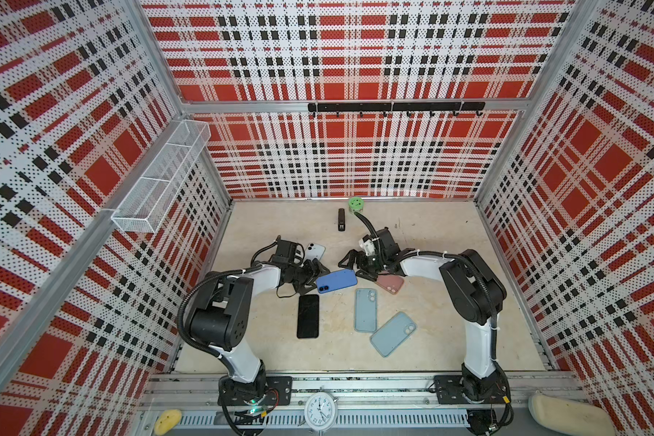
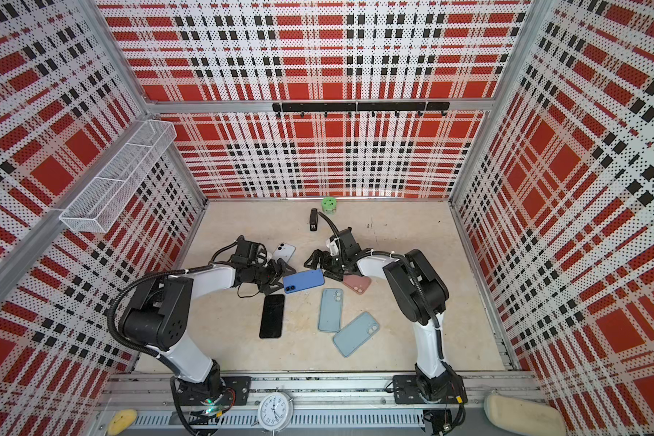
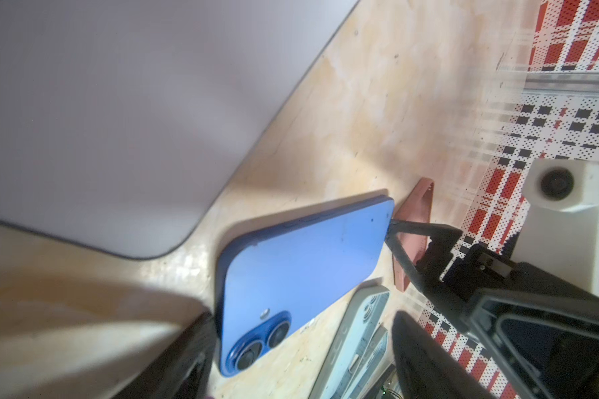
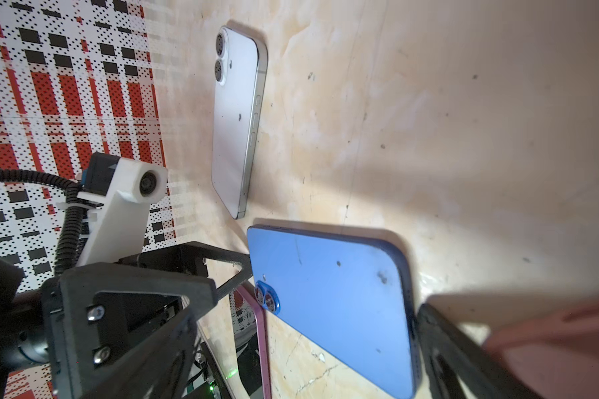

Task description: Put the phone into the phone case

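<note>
A blue phone (image 1: 337, 280) (image 2: 303, 281) lies back up mid-table between both grippers. My left gripper (image 1: 314, 279) (image 3: 301, 359) is open around its camera end; one finger (image 3: 184, 355) touches the phone (image 3: 301, 269), the other stands apart. My right gripper (image 1: 355, 268) (image 4: 298, 362) is open at the far end, one finger (image 4: 464, 359) against the phone's short edge (image 4: 332, 304). A pink phone case (image 1: 390, 283) (image 3: 419, 214) lies just past it. Two light blue phone cases (image 1: 366, 310) (image 1: 392, 334) lie nearer the front.
A white phone (image 1: 314, 251) (image 4: 236, 121) lies behind the left gripper and a black phone (image 1: 307, 316) lies screen up in front. A stapler (image 1: 341, 219) and a green round thing (image 1: 355, 203) sit at the back. A clock (image 1: 321, 411) stands on the front rail.
</note>
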`<state>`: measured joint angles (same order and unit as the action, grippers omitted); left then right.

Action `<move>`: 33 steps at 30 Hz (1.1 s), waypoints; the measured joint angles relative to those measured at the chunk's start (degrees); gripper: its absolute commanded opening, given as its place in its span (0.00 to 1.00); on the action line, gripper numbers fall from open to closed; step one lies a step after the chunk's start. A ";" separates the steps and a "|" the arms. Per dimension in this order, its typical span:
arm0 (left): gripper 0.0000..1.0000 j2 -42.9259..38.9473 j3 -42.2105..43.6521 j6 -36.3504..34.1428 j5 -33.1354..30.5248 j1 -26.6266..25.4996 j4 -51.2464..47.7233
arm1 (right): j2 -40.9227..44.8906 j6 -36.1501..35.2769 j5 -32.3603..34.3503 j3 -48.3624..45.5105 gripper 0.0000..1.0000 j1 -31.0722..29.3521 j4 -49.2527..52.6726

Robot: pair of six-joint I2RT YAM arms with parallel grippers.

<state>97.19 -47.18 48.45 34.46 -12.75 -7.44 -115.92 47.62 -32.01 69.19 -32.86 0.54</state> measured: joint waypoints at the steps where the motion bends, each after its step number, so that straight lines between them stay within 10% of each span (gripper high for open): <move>1: 0.79 -0.24 0.44 0.44 -0.09 0.00 0.63 | 0.04 0.02 0.02 -0.20 1.00 0.00 -0.28; 21: 0.78 -6.08 4.39 13.05 4.35 -3.87 23.39 | 0.37 0.39 -2.27 -2.19 1.00 -1.29 -3.21; 33: 0.84 -10.67 0.61 -1.51 -3.54 2.73 -5.27 | 0.37 -0.55 -2.03 -1.73 1.00 -1.31 -2.05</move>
<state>86.52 -46.57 46.94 30.92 -10.02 -12.71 -115.55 47.07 -34.04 67.46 -34.17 -1.52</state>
